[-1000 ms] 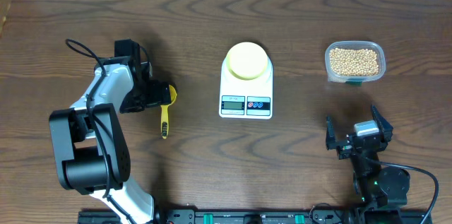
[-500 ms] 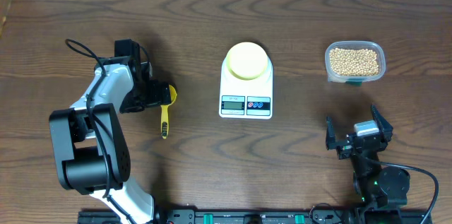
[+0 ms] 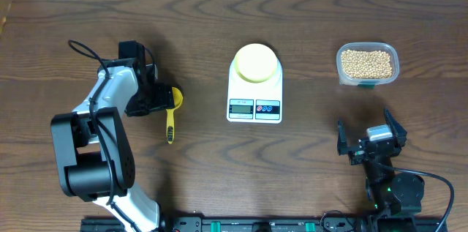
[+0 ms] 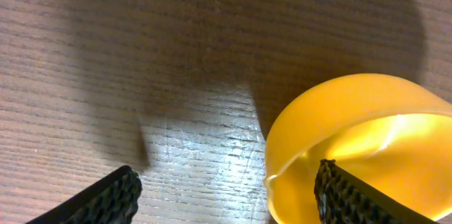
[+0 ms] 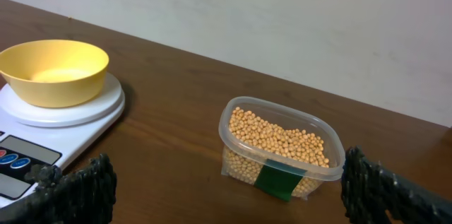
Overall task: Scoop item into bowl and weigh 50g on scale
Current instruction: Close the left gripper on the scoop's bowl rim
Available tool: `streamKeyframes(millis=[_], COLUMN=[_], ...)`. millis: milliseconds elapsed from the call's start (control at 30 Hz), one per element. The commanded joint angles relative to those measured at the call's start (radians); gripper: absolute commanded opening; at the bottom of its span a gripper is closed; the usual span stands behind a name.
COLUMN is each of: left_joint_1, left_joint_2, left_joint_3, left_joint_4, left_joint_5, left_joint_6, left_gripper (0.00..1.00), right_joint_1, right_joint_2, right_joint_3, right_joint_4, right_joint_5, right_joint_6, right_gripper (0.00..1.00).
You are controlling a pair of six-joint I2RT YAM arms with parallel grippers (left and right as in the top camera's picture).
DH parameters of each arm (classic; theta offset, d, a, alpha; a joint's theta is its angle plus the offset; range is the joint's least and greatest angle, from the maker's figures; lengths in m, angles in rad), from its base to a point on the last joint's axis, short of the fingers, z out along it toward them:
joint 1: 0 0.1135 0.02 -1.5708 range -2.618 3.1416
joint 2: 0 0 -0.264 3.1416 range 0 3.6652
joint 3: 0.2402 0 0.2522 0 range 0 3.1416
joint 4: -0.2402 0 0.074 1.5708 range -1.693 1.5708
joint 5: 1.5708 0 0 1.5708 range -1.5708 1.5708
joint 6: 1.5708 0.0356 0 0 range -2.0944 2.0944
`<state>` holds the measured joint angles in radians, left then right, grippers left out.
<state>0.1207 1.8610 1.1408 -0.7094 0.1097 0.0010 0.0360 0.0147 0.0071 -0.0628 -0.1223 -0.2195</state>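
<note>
On the desk (image 3: 219,12), two arms are sitting at either side of the scale (image 3: 254,107).
Toward the left, the left claw (image 4: 226,199) is hanging low over the cup end of the scoop (image 3: 170,118). Its fingers are standing apart, one just beside the cup's wall and the other over bare wood, so it is clamping nothing. Near the front right edge, the right claw (image 3: 368,135) is standing wide apart, holding nothing and facing the tub (image 5: 277,180). The scale is lying at the centre, its display and three buttons facing the front. The tub is resting at the back right, well apart from the scale. The bowl (image 3: 255,62) is sitting on the scale's platform. The scoop is lying left of the scale, its handle pointing toward the front. The beans (image 3: 366,61) are lying inside the tub.
</note>
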Motion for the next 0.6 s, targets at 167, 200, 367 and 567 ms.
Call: streamKeyframes(millis=[167,200,367,567], left_joint_1=[-0.001,-0.001,-0.001,-0.001], left_joint_2=[0.014,0.014,0.014,0.014], left_joint_3=[-0.008,-0.008,-0.008,-0.008], left_joint_4=[-0.004,-0.004,-0.003,-0.004], left_joint_5=[0.006,0.006,0.006,0.006], left_joint_6=[0.006,0.006,0.006,0.006], left_gripper=[0.73,0.70,0.58,0.41], right_joint_1=[0.008,0.008,0.008,0.008], right_joint_2=[-0.009,-0.009,-0.009,-0.009], right_joint_3=[-0.002,-0.002,-0.002,-0.002], right_joint_4=[-0.004,-0.004,-0.004,-0.004], right_joint_5=[0.004,0.004,0.004,0.004], right_joint_6=[-0.006,-0.006,-0.006,-0.006], right_gripper=[0.99,0.99,0.99,0.99])
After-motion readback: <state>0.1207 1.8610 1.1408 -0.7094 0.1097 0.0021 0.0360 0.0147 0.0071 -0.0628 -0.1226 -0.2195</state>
